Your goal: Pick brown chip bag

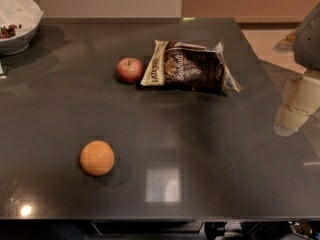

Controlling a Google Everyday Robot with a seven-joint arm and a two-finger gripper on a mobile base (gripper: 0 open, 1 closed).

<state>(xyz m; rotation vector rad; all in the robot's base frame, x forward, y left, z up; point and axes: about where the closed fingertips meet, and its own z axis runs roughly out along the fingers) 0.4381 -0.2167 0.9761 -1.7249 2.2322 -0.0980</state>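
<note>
Brown chip bag (189,67) lying printed face up at the back of the dark worktop (210,149), end effector (291,115) off to the right.

The bag's cream left edge carries "LATE JULY", running up the edge, and "Sea Salt" sits in pale script mid-panel beside a shell-like emblem; smaller print is unreadable. Its long axis runs left to right across the worktop, dipping slightly toward the right, where the crimped end flares toward the worktop's right side. A red apple (130,70) sits just beside the left end. An orange (97,158) lies well apart, near the front left, and a white bowl (20,26) stands in the far left corner. The end effector hangs over the right edge, apart from the bag; it is fully open.
</note>
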